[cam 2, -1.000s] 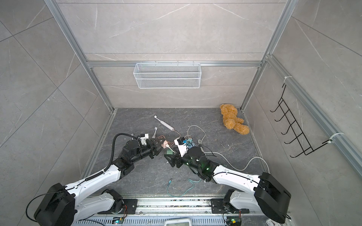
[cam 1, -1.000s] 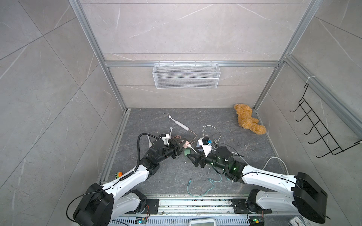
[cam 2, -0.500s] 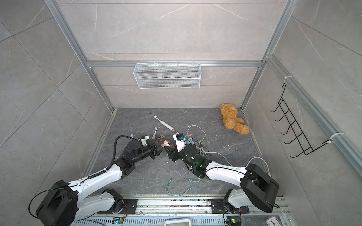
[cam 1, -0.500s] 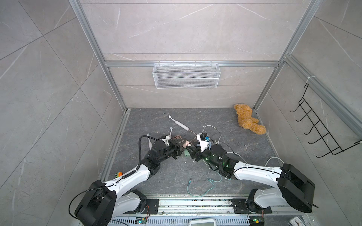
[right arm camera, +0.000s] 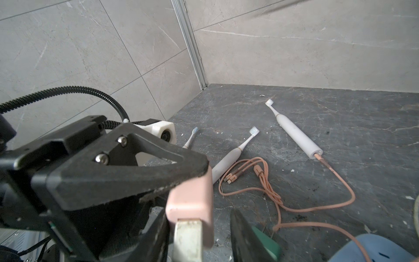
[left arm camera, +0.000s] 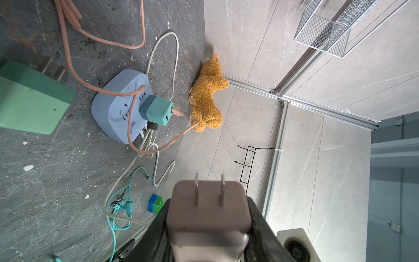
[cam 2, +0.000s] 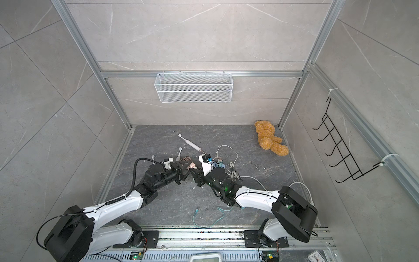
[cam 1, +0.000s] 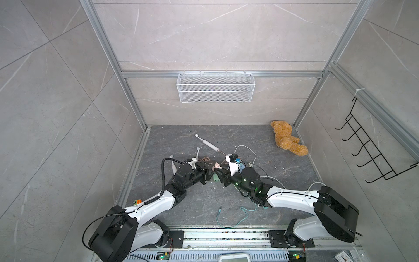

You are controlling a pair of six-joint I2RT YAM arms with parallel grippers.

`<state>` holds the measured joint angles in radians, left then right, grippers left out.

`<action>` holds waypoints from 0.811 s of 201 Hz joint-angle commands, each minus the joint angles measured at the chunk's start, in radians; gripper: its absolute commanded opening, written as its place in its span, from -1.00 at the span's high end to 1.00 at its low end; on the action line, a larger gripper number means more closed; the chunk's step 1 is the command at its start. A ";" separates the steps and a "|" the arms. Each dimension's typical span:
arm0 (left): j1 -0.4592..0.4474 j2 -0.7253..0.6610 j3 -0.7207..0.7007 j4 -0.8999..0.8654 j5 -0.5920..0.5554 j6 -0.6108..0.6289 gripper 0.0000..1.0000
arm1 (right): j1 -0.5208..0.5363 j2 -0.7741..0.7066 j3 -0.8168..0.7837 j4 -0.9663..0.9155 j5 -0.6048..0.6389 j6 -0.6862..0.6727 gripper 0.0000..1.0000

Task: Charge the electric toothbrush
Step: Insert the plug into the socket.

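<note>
Two arms, white shells and black joints! The left arm point(cam 1: 154, 203) carries a ribbed black hose point(cam 1: 162, 177); the right arm point(cam 1: 292, 198) shows one small green light point(cam 1: 256, 188). On the black angular left hand point(left arm camera: 208, 217), two silver screws point(right arm camera: 102, 158), with a white camera housing point(right arm camera: 165, 131) beside.

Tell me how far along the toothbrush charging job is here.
Done: a peach cable is plugged into the white electric toothbrush. In hand: the left gripper clamps a pink two-prong plug adapter; the right gripper is right beside it. Remaining, likely: plug it into the blue power strip.

Mid-floor: left hand point(cam 1: 210, 169), right hand point(cam 1: 220, 174) flank pink plug point(cam 1: 217, 165); toothbrush point(cam 1: 207, 143) beyond.
</note>
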<state>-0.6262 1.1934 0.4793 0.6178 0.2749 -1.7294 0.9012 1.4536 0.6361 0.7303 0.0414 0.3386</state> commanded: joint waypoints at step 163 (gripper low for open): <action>0.055 0.020 0.265 -0.489 0.109 0.536 -0.36 | -0.004 -0.369 0.095 -0.743 0.362 0.041 1.00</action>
<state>-0.5930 1.2190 0.6563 0.3672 0.3748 -1.4788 0.9031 1.1667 0.6346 0.3779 0.2371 0.3214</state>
